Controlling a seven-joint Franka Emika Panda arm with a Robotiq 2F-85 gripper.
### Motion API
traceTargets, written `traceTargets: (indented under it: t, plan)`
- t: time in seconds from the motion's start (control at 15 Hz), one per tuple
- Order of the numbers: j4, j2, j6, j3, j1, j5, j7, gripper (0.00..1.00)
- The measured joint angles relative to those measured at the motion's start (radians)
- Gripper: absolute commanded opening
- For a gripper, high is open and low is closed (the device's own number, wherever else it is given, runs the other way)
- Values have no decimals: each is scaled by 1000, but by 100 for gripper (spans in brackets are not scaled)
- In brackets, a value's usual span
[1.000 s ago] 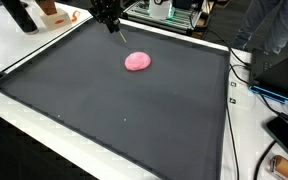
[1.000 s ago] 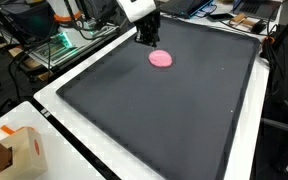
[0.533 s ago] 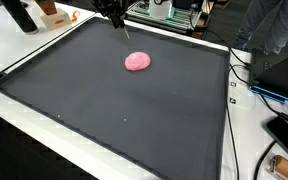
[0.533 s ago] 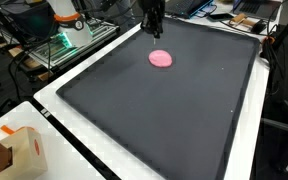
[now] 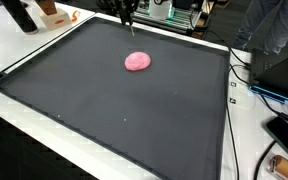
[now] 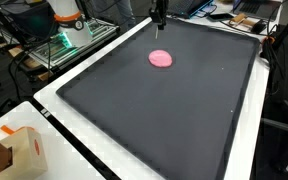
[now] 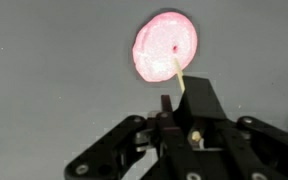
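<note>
Pinching a thin pale stick [image 7: 177, 70], the gripper [image 7: 184, 90] has its jaws drawn together around the stick's lower end, as far as the wrist view shows. The stick is straight and slender, the colour of light wood, and it juts out past the black, angular finger links. Beyond its tip lies a pink lump [image 7: 165, 45], a soft-looking, flattened, roughly round disc with a slightly uneven rim and a small dark dent near its middle. In the wrist view the stick's tip overlaps the lump's near edge, so the lump sits straight ahead of the jaws and a little to one side. In both exterior views the gripper [image 5: 130, 16] [image 6: 158, 14] hangs high over the far edge of the mat, and the pink lump [image 5: 137, 62] [image 6: 161, 59] lies below it and further in toward the mat's middle, well apart from the fingers. The mat [image 5: 134, 125] [image 6: 174, 125] is a dark grey, matte, smooth sheet with a thin raised border. It covers most of a white table [image 5: 14, 45]. A small cardboard box [image 6: 19, 150] stands on a separate white table, far from the jaws in an exterior view.
</note>
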Motion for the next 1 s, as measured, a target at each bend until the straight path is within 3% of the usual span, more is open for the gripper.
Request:
traceTargets:
  t: [0.2,0.27,0.47,1.0]
  plan:
    - [0,-9,9,16,17,-54,37,6]
    - [0,-11,16,20,22,-72,43,25]
    - [-1,-13,49,29,32,-121,52,25]
    - [-2,-13,53,29,32,-124,52,25]
